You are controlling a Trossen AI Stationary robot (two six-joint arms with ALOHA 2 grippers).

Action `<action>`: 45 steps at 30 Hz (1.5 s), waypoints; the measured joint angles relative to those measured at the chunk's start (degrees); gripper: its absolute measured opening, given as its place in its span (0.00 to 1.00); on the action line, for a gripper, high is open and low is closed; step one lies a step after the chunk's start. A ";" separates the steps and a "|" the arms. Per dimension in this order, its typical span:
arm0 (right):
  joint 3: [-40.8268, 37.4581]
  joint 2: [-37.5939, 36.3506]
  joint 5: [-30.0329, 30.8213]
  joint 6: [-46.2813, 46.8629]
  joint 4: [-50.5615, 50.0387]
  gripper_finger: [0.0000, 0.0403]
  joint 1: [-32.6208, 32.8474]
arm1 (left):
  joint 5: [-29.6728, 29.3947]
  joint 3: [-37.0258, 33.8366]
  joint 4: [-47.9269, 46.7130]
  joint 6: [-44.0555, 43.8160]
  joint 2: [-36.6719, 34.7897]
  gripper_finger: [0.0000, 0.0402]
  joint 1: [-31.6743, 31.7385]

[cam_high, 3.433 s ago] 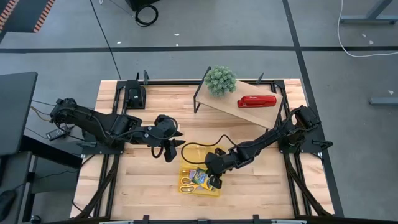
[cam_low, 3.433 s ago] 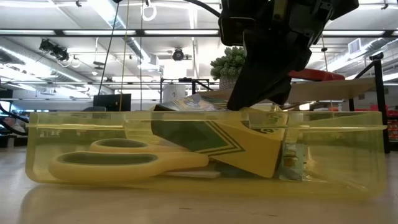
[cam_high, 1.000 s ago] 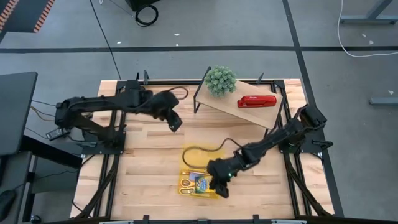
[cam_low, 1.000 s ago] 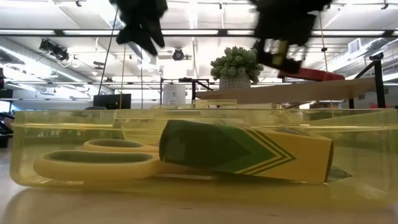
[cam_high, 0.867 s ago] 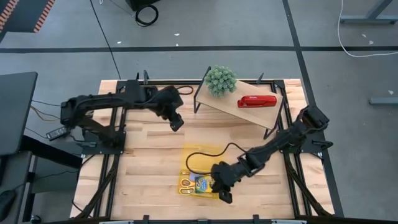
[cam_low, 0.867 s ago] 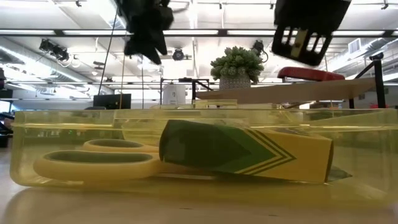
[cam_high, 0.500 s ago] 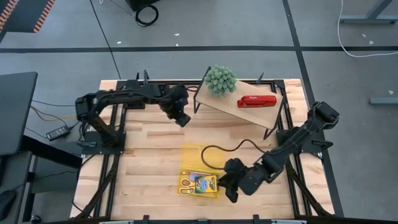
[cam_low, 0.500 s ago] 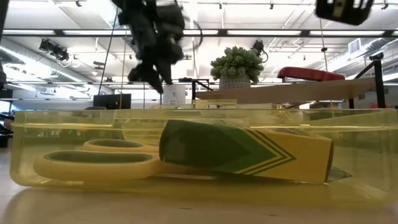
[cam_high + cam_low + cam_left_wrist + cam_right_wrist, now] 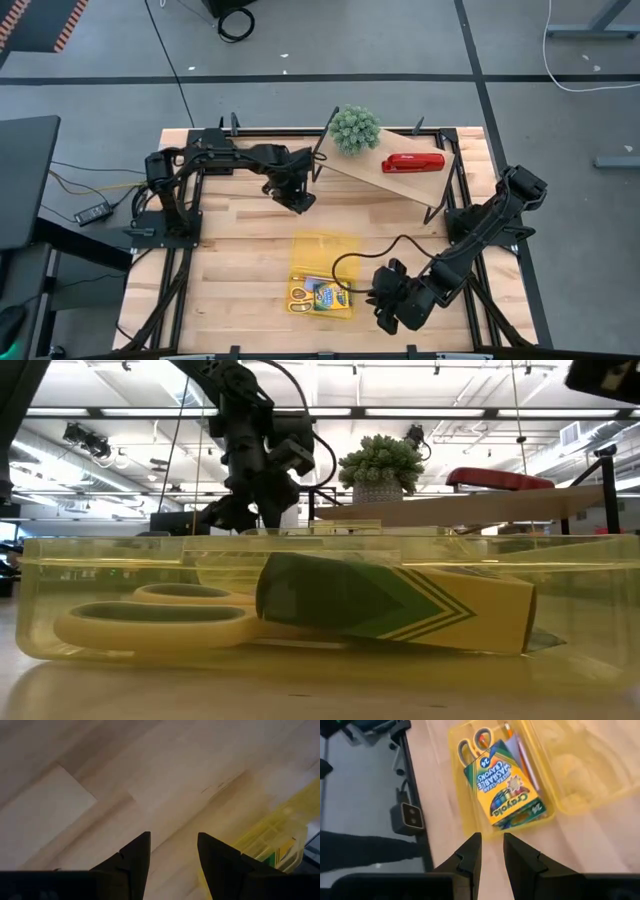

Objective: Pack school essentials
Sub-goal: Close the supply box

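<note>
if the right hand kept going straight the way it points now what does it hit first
Probably the near wall of the yellow case, just ahead of the right hand. Just past that wall the crayon box lies inside on the other supplies. Depth is hard to judge, so it might pass over the rim and reach the box.

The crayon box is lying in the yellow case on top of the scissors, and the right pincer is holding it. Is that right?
Not quite. The crayon box does lie in the yellow case over the scissors, but the right pincer is not holding it. The right wrist view shows that pincer empty, off the case's end and clear of the box.
</note>
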 joint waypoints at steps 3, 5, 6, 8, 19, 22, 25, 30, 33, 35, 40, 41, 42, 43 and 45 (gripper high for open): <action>0.00 0.00 0.16 -4.50 1.21 0.22 -0.44 | 0.77 0.00 0.15 -1.26 0.74 0.43 -0.47; 0.00 0.00 0.30 -6.29 1.26 0.22 -0.49 | 1.53 0.08 1.38 -2.33 1.21 0.43 -1.10; 0.00 0.00 0.41 -6.68 1.49 0.22 -0.63 | 1.83 0.07 1.73 -2.89 1.43 0.43 -1.29; 0.00 0.00 0.41 -6.43 1.92 0.22 -0.81 | 2.56 -0.01 2.00 -3.94 1.47 0.43 -1.98; 0.00 0.00 0.83 6.59 3.79 0.22 -0.51 | 3.30 -0.01 3.96 -7.32 5.05 0.43 -6.29; 0.00 0.00 0.81 8.87 4.47 0.22 -0.24 | 3.30 -0.03 4.27 -7.65 5.46 0.43 -6.93; -0.01 0.00 0.32 8.05 6.71 0.22 0.24 | 3.71 -0.03 4.67 -8.08 5.49 0.43 -7.20; 0.04 3.16 -2.06 2.39 10.26 0.22 1.35 | 5.64 -0.03 5.30 -9.04 5.49 0.43 -7.15; 0.02 8.22 -8.09 -1.29 15.50 0.22 1.33 | 5.87 -0.03 5.32 -10.21 5.49 0.43 -7.15; -0.04 10.99 -8.62 -1.14 17.88 0.21 1.36 | 5.92 -0.03 5.54 -10.28 5.49 0.43 -7.15; -0.02 14.23 -5.35 -0.93 25.60 0.14 0.90 | 6.17 -0.03 5.56 -10.55 5.49 0.43 -7.18; 0.00 14.83 -5.30 -1.16 26.42 0.13 0.70 | 6.19 -0.03 5.64 -10.67 5.49 0.43 -7.17; 0.00 15.62 -5.31 -1.24 27.31 0.11 0.45 | 6.21 -0.03 5.81 -10.73 5.49 0.43 -7.18; 0.00 16.64 -5.40 -1.24 28.51 0.09 0.19 | 6.21 -0.01 5.94 -10.75 5.49 0.43 -7.16; 0.00 18.92 -6.40 -1.23 31.51 0.06 -0.33 | 6.20 -0.01 6.06 -11.10 5.49 0.43 -7.15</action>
